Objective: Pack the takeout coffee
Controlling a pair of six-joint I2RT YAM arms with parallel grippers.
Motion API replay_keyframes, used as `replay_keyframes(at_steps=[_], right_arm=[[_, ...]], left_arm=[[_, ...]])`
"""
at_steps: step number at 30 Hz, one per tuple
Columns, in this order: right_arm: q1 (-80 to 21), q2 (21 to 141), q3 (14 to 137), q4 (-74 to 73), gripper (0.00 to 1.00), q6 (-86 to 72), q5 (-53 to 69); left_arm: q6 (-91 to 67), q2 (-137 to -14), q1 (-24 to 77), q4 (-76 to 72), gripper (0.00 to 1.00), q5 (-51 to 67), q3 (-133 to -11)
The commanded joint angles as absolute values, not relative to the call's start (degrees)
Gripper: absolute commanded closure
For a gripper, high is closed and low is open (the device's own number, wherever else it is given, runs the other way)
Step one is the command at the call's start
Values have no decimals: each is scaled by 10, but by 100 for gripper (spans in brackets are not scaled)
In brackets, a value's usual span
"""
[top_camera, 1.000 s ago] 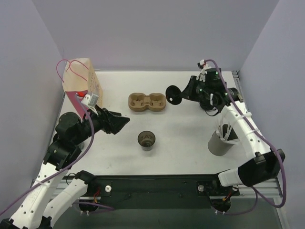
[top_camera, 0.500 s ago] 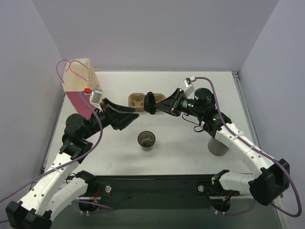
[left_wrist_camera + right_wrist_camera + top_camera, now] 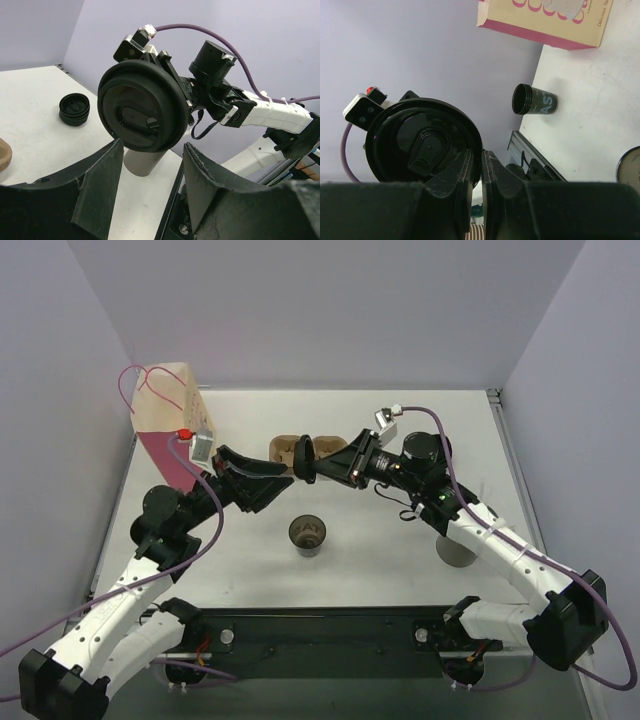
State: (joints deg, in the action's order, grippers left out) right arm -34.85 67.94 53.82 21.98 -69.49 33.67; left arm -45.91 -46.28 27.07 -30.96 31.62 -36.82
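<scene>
One takeout coffee cup point(image 3: 307, 533) stands upright without a lid at the table's middle; it also shows in the right wrist view point(image 3: 535, 100). My right gripper point(image 3: 320, 465) is shut on the rim of a black lid point(image 3: 305, 459), held on edge in the air above the brown pulp tray point(image 3: 284, 449). Its fingers point(image 3: 465, 172) pinch the lid point(image 3: 420, 142) at its edge. My left gripper point(image 3: 280, 480) is open and points at the lid point(image 3: 142, 112). The lid sits just beyond the left fingertips point(image 3: 112, 155), with no contact showing.
A pink and tan box point(image 3: 168, 420) stands at the back left. A grey cylinder point(image 3: 458, 550) stands at the right, under my right arm. A stack of loose black lids point(image 3: 75, 109) lies on the table in the left wrist view.
My right arm swung left from the back right, carrying the lid to the middle. My left gripper rose towards it and its jaws narrowed a little.
</scene>
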Motion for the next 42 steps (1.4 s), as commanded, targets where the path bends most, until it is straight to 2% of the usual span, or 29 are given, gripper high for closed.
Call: replay_keyframes(at_steps=[1, 11, 14, 19, 21, 22, 23, 24, 27, 28, 30, 31, 32, 33, 34, 36, 38, 42], right_arm=[[-362, 680, 535, 287, 89, -716, 353], [-374, 689, 519, 313, 89, -729, 355], [-376, 693, 516, 316, 89, -729, 355], [-379, 697, 512, 325, 88, -733, 358], [-378, 698, 510, 329, 86, -735, 359], [-378, 696, 511, 329, 84, -735, 362], [-378, 693, 508, 329, 82, -735, 364], [-378, 691, 507, 323, 79, -729, 366], [-370, 667, 509, 274, 61, -686, 362], [-367, 658, 511, 249, 51, -669, 359], [-359, 627, 522, 157, 43, -600, 334], [-357, 604, 528, 82, 33, -566, 317], [-354, 592, 537, 40, 28, -537, 301], [-354, 582, 559, 0, 20, -507, 280], [-355, 564, 567, -82, 18, -452, 233], [-356, 543, 582, -137, 11, -405, 190], [-358, 515, 599, -200, 5, -356, 126], [-359, 473, 617, -265, 1, -303, 49]], left_arm=[[-467, -473, 276, -389, 40, 313, -367], [-480, -493, 288, -432, 48, 313, -353], [-490, -495, 289, -452, 58, 316, -345], [-503, -500, 293, -462, 83, 320, -337], [-507, -499, 294, -463, 90, 317, -333], [-508, -497, 294, -462, 98, 315, -331], [-510, -492, 294, -457, 100, 312, -332], [-509, -490, 294, -447, 100, 310, -336], [-463, -469, 294, -336, 100, 291, -368], [-447, -463, 294, -248, 100, 284, -380], [-398, -454, 294, -107, 100, 254, -422], [-381, -453, 294, -62, 100, 246, -438], [-367, -454, 295, -15, 100, 225, -457], [-339, -459, 298, 82, 100, 215, -475], [-326, -466, 301, 129, 100, 189, -516], [-307, -494, 321, 265, 100, 148, -556], [-297, -536, 344, 338, 100, 82, -612], [-305, -622, 493, 476, 100, -67, -689]])
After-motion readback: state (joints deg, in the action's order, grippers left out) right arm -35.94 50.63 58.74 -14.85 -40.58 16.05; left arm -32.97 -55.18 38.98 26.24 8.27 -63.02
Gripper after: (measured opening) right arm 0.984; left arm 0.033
